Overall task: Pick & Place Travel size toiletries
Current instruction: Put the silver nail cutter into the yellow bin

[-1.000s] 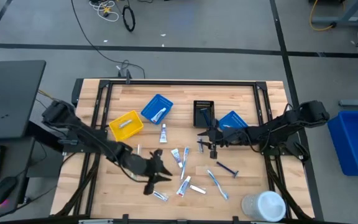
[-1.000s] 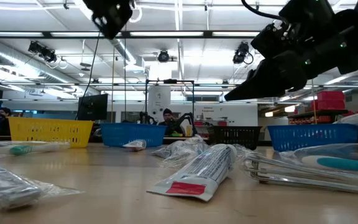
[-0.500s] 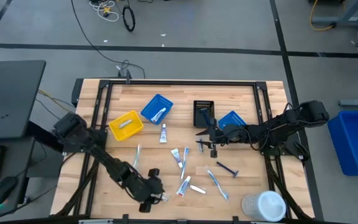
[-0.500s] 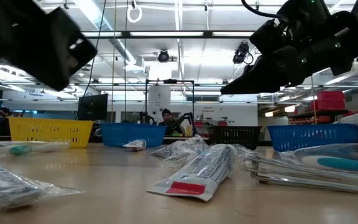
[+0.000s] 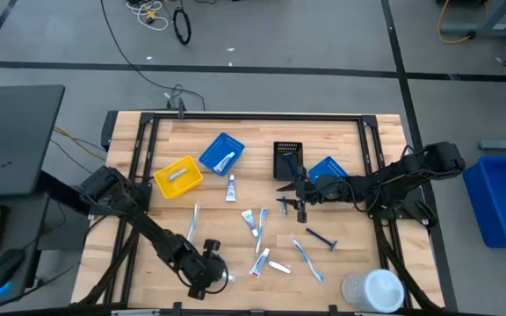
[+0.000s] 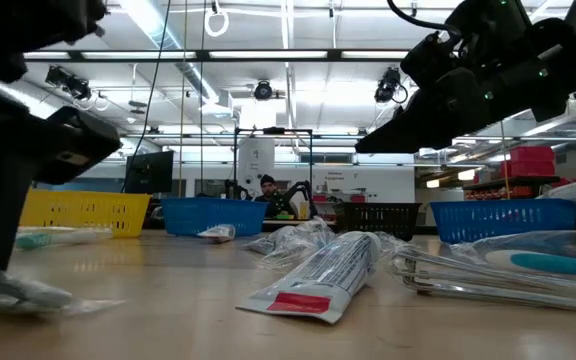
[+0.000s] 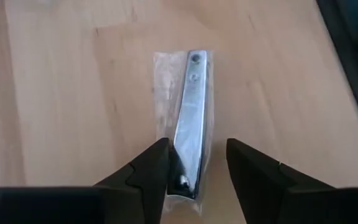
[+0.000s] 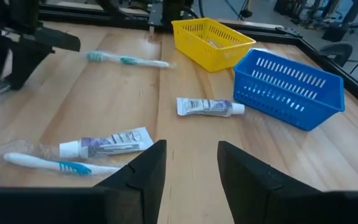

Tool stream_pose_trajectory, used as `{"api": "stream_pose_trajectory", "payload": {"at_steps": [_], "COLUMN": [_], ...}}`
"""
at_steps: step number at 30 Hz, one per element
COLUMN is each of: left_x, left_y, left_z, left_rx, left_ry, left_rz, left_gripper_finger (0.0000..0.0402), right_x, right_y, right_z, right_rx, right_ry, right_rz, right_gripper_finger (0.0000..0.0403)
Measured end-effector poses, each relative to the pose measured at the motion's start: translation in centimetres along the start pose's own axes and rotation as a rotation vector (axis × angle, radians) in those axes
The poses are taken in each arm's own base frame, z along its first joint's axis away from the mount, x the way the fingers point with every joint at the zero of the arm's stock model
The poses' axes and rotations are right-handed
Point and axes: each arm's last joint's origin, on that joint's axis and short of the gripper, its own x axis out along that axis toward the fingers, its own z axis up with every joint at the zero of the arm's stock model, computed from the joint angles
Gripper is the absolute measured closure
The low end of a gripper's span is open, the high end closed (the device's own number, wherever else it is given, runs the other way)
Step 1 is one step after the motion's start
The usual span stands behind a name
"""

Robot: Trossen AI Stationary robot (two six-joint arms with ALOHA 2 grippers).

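wooden table (image 5: 350, 140), toiletries (image 5: 257, 224), bins (image 5: 221, 151)

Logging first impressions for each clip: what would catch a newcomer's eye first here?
Probably the left end effector, down at the table's near edge with its open fingers either side of a bagged metal item. Next, the scatter of small tubes and toothbrushes across the table's middle, with the yellow bin and blue bin behind it. The right end effector hangs open over the centre, near the black bin.
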Motion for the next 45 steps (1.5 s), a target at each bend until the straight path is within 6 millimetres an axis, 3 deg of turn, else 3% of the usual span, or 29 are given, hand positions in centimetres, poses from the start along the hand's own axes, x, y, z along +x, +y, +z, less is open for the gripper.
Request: {"api": "stream_pose_trajectory", "payload": {"at_steps": [6,13,20,25,29,36,40,45], "left_x": [0.0,0.1,-0.7,-4.6,-8.9,-16.0,-17.5,-16.2], "left_y": [0.5,1.4,2.1,3.6,5.8,10.8,13.2,15.2], "left_z": [-0.1,0.2,0.9,2.4,2.9,1.0,-1.3,-5.3], "left_rx": [0.069,0.04,-0.014,-0.132,-0.229,-0.45,-0.651,-0.78], "left_ry": [0.033,0.047,0.086,0.119,0.101,0.187,0.248,0.343], "left_rz": [0.023,0.016,0.088,0.257,0.387,0.662,0.717,0.728], "left_gripper_finger": [0.0264,0.0331,0.0335,0.0329,0.0334,0.0327,0.033,0.0327], "right_x": [0.0,0.0,0.0,0.0,0.0,0.0,0.0,0.0], "right_y": [0.0,0.0,0.0,0.0,0.0,0.0,0.0,0.0], "right_z": [0.0,0.0,0.0,0.0,0.2,0.3,0.3,0.2], "right_rx": [0.001,0.001,0.001,0.002,0.031,0.039,0.037,0.05], "right_ry": [0.0,0.001,0.001,-0.001,-0.024,-0.034,-0.03,-0.02], "right_rz": [0.0,0.0,-0.003,-0.003,-0.003,-0.002,0.001,0.001], "right_gripper_finger": [0.0252,0.0254,0.0254,0.0256,0.0257,0.0257,0.0258,0.0257]}}
